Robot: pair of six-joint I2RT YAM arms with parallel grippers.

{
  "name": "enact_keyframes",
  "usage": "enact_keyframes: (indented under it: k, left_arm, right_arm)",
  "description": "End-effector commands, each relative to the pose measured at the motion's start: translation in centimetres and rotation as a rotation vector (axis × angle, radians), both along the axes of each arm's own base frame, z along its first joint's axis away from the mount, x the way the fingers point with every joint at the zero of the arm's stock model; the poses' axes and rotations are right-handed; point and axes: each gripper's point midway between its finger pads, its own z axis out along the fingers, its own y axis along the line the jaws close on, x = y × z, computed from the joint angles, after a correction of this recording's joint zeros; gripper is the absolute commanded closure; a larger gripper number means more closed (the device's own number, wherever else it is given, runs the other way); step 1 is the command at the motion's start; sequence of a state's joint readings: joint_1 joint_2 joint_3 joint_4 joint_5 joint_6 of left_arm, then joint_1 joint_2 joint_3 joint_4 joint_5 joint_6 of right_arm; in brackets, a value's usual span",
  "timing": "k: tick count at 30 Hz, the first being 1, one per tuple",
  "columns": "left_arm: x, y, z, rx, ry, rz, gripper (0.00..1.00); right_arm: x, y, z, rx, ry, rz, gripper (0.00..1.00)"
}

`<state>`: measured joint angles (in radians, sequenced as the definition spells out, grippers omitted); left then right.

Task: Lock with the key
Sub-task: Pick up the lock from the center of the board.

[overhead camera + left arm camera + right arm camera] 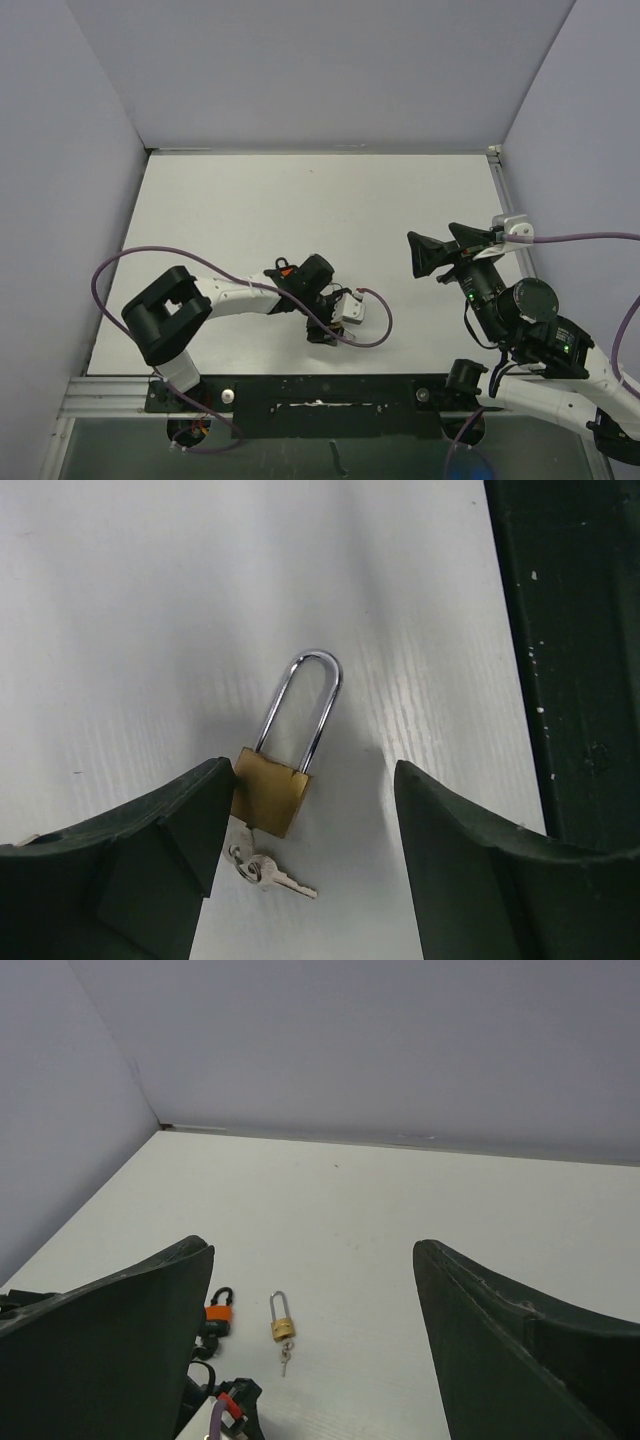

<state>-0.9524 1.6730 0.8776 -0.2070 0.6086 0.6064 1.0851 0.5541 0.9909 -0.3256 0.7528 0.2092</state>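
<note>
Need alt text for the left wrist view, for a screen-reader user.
A brass padlock with a long silver shackle lies flat on the white table, with keys at its base, framed by the open left end effector. One dark finger's tip overlaps the edge of the padlock body. A dark rail runs down the right side.

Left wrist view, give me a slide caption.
Open left tool straddles a brass padlock lying on the white table, keys at its base.
</note>
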Motion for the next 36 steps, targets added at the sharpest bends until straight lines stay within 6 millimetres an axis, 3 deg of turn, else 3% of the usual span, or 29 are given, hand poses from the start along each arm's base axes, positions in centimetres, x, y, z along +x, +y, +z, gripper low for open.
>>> enact_keyframes:
  k: [1, 16, 36]
  left_arm:
    - [0.6, -0.7, -0.6, -0.004, -0.010, 0.003, 0.36]
    - [2.1, -1.2, -1.7, -0.032, -0.072, 0.057, 0.35]
    - [0.9, 1.1, -1.3, 0.035, -0.021, 0.128, 0.41]
  right_arm:
    - [0.2, -0.3, 1.2, 0.035, -0.022, -0.016, 0.17]
    - [0.2, 1.1, 1.1, 0.020, -0.022, 0.028, 0.18]
    - [0.0, 1.4, 1.3, 0.037, -0.025, 0.054, 0.18]
